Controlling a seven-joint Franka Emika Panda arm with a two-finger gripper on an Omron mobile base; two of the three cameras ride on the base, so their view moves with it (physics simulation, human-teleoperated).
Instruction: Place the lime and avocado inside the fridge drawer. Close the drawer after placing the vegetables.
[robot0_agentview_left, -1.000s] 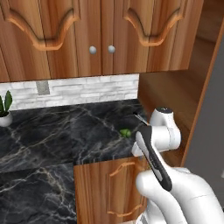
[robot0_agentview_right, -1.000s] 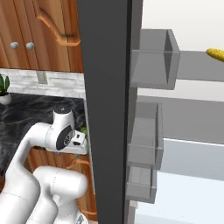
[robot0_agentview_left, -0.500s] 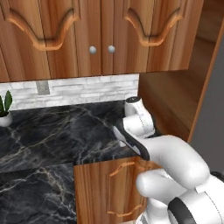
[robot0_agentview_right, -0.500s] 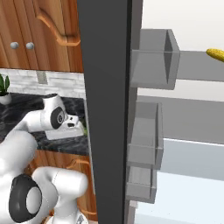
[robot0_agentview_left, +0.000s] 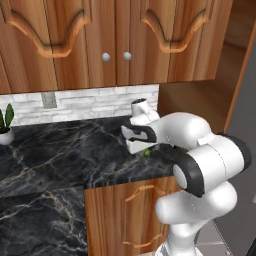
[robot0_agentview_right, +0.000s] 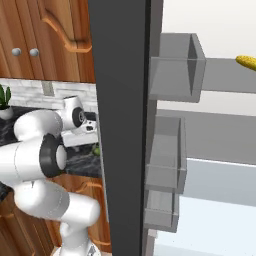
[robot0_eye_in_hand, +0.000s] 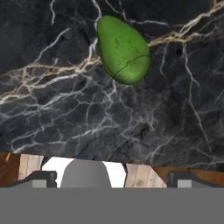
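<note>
On black marble counter (robot0_eye_in_hand: 87, 122) — one avocado (robot0_eye_in_hand: 122, 49), hand (robot0_eye_in_hand: 107, 175) spread above.

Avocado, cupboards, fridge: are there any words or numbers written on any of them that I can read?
No text anywhere: none on the avocado, the wooden cupboards, the black marble counter, the fridge door or the robot's arm.

A glossy black marble counter (robot0_eye_in_hand: 87, 118) with pale veins is seen; the avocado (robot0_eye_in_hand: 122, 49) looks smooth, matt green; cabinets (robot0_agentview_left: 100, 35) are varnished wood
</note>
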